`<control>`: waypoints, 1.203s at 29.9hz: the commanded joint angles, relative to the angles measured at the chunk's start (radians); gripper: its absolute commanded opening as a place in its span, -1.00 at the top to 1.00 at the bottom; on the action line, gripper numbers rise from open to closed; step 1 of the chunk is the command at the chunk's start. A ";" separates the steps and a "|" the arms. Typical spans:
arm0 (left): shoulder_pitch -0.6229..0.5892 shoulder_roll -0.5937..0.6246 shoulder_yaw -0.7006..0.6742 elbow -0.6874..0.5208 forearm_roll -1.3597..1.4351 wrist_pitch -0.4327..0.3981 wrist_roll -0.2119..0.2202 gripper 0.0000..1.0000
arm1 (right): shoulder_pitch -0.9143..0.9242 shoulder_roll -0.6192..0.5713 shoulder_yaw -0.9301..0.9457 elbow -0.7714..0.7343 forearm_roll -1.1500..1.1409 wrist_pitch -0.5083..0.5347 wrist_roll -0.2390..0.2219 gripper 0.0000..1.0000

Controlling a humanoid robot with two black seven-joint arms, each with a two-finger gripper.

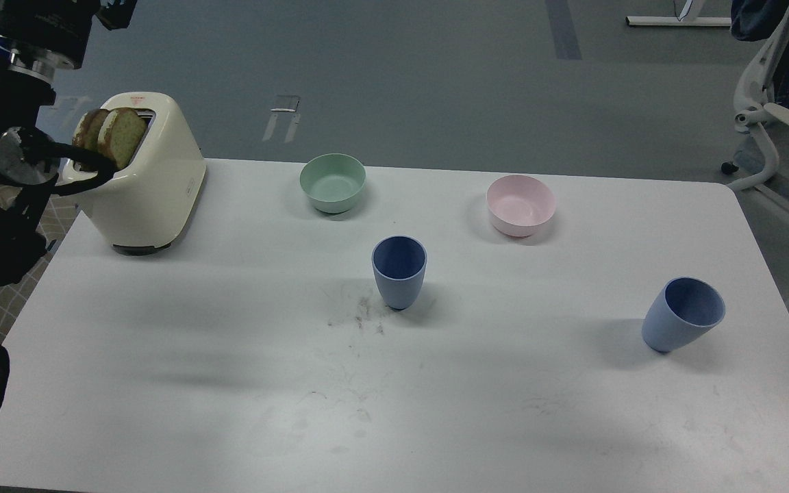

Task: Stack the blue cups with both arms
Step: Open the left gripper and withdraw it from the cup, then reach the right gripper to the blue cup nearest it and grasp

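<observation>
Two blue cups stand apart on the white table [230, 356]. One blue cup [399, 270] is upright near the middle. The other blue cup [683, 313] stands near the right edge and looks tilted to the right. Both are empty and nothing holds them. My left arm [4, 157] is raised at the far left edge, well away from both cups. A large part of it [117, 10] shows down that edge, and its fingers cannot be made out. My right arm and gripper are out of view.
A cream toaster [155, 185] with bread slices stands at the back left. A mint-green bowl [333, 181] and a pink bowl [520, 204] sit behind the middle cup. A white chair frame [778, 116] stands off the table's right side.
</observation>
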 commanded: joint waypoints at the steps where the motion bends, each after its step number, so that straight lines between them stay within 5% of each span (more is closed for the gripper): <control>1: 0.047 0.018 -0.002 0.003 -0.082 0.002 0.000 -0.95 | -0.002 -0.063 -0.116 0.020 -0.161 0.000 0.039 -1.00; 9: 0.072 0.012 -0.002 0.025 -0.088 0.010 0.018 -0.95 | -0.065 -0.025 -0.248 -0.044 -0.508 0.000 0.056 -1.00; 25: 0.069 0.001 -0.002 0.012 -0.088 0.046 0.016 -0.95 | -0.134 -0.077 -0.439 -0.064 -0.542 0.000 0.120 -0.99; 31: 0.069 -0.002 -0.002 0.012 -0.087 0.049 0.021 -0.95 | -0.151 -0.065 -0.443 -0.107 -0.599 0.000 0.117 -0.87; 36: 0.071 -0.001 -0.001 0.012 -0.087 0.049 0.019 -0.95 | -0.152 -0.060 -0.448 -0.119 -0.610 0.000 0.113 -0.44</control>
